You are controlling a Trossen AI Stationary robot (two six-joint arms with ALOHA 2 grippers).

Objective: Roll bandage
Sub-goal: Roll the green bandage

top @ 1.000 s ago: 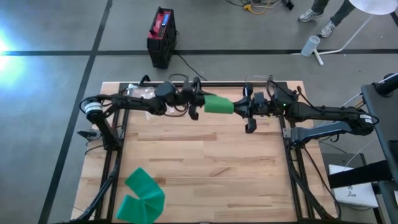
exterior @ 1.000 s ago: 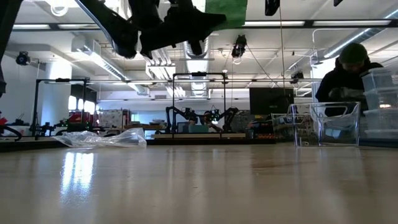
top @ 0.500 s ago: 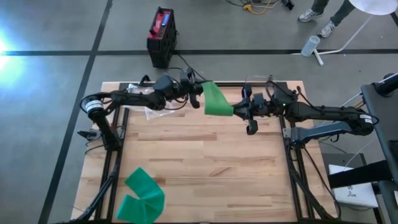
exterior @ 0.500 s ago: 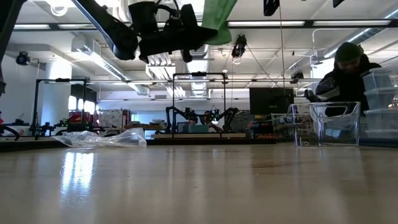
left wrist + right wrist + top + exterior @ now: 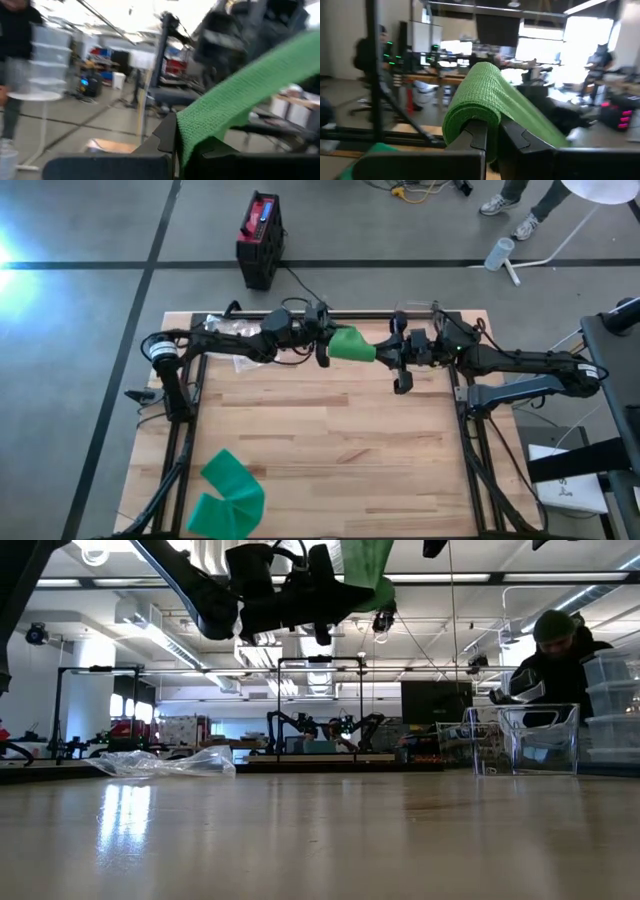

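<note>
Green waffle-textured bandage (image 5: 350, 345), dark arms, pale striped wooden table (image 5: 330, 440), black-red box (image 5: 259, 240).

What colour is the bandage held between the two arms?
Green, with a knitted texture; the bandage shows best in the right wrist view.

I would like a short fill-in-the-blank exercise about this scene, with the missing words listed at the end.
1. The bandage held between the two grippers is ___ in colour.
2. The left gripper and the right gripper hold it ___ the table, not on it.
3. A second green bandage lies near the table's ___ arm side.

Missing words: green; above; left
</note>
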